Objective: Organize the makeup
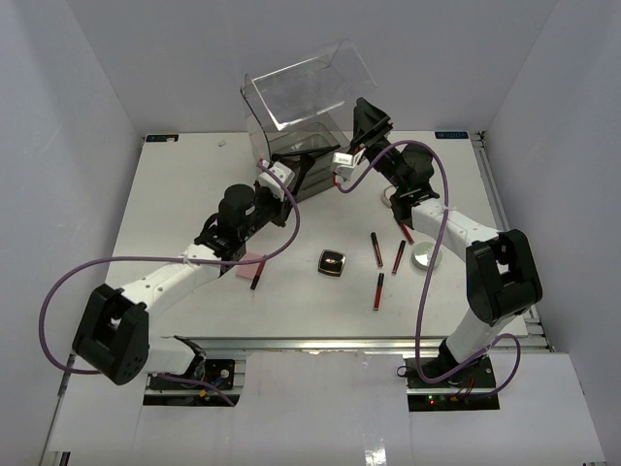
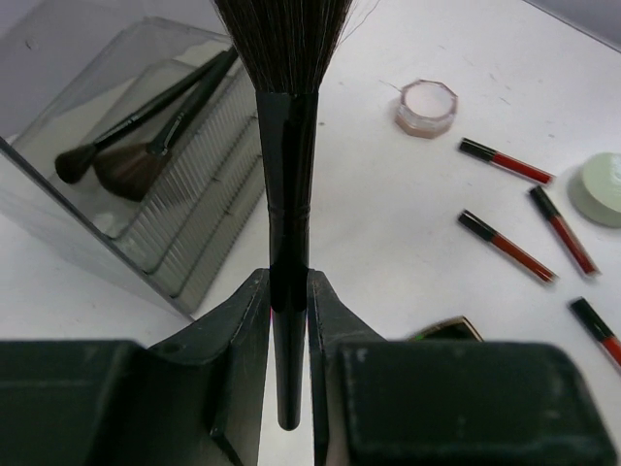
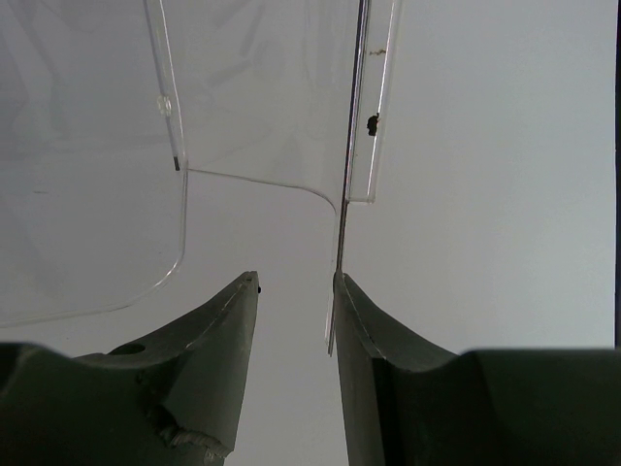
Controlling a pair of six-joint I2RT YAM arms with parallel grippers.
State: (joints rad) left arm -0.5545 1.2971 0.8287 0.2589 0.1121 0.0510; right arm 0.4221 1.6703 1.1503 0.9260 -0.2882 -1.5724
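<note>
My left gripper [image 2: 289, 291] is shut on the handle of a black brush [image 2: 288, 146], bristles pointing away, held by the clear acrylic box [image 2: 116, 194]. Two more brushes [image 2: 146, 116] lie inside the box. In the top view the left gripper [image 1: 289, 184] is at the box's front. My right gripper [image 1: 369, 118] is up at the raised clear lid [image 1: 310, 83]. Its jaws [image 3: 296, 282] are apart, with the lid's edge [image 3: 342, 243] against the right finger. On the table lie red-and-black tubes [image 1: 374, 249], a black compact [image 1: 332, 262], a silver tin [image 1: 425, 255], a pink palette [image 1: 248, 267] and a small jar [image 2: 425, 107].
White walls close in the table on three sides. Purple cables loop from both arms over the table [image 1: 175, 194]. Another tube [image 1: 257, 277] lies by the pink palette under the left arm. The jar is partly hidden by the right arm in the top view.
</note>
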